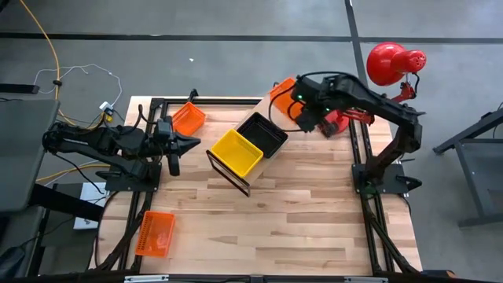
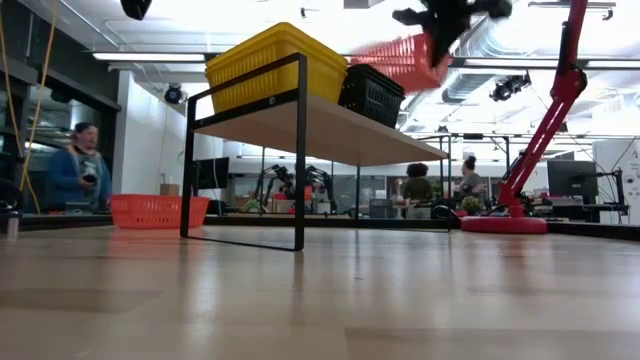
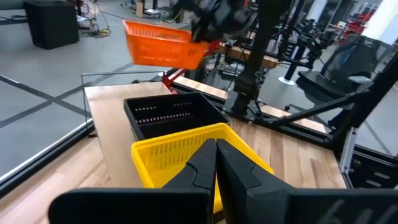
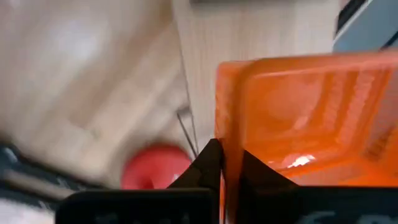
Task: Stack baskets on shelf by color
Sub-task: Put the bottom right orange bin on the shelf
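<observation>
Two baskets sit side by side on the shelf: a yellow basket and a black basket. The right gripper is clamped on the rim of an orange basket, held in the air above the shelf's far end; in the high view the arm hides most of this basket. The left gripper has its fingers pressed together, empty, hovering beside the yellow basket. Two further orange baskets rest on the table: one near the left gripper, another at the table's near left edge. A red lamp stands behind the right arm. Several people are visible in the background, partly cut off.
</observation>
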Controlling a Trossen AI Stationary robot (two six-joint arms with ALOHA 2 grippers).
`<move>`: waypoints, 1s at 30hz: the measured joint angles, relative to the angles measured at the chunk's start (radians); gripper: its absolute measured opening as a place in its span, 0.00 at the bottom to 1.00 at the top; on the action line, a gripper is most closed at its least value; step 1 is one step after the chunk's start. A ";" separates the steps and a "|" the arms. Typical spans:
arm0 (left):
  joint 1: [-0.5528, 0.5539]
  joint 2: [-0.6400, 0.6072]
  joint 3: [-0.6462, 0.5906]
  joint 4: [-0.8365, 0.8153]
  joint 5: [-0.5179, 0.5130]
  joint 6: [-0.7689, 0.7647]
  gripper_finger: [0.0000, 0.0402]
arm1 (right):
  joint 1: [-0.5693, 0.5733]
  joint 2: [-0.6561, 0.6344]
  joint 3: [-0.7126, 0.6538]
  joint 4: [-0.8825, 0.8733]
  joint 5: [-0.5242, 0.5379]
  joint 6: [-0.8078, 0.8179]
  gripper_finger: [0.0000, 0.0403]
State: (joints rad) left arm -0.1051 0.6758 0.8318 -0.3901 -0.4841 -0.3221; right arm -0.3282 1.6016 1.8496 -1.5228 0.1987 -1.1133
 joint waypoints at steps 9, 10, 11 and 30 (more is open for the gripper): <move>0.000 0.000 0.000 0.000 -0.025 0.001 0.00 | -0.059 -0.003 -0.255 0.217 0.062 -0.162 0.00; 0.000 0.000 0.000 0.000 -0.025 0.002 0.00 | -0.056 -0.003 -0.276 0.254 0.056 -0.170 0.00; 0.000 0.000 0.000 0.000 -0.025 0.002 0.00 | -0.054 -0.003 -0.294 0.288 0.044 -0.173 0.00; 0.000 0.000 0.000 -0.001 -0.001 -0.005 0.00 | -0.043 -0.003 -0.346 0.368 0.028 -0.005 0.10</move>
State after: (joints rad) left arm -0.1051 0.6758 0.8318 -0.3908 -0.4847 -0.3271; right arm -0.3712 1.5990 1.5032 -1.1545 0.2272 -1.1184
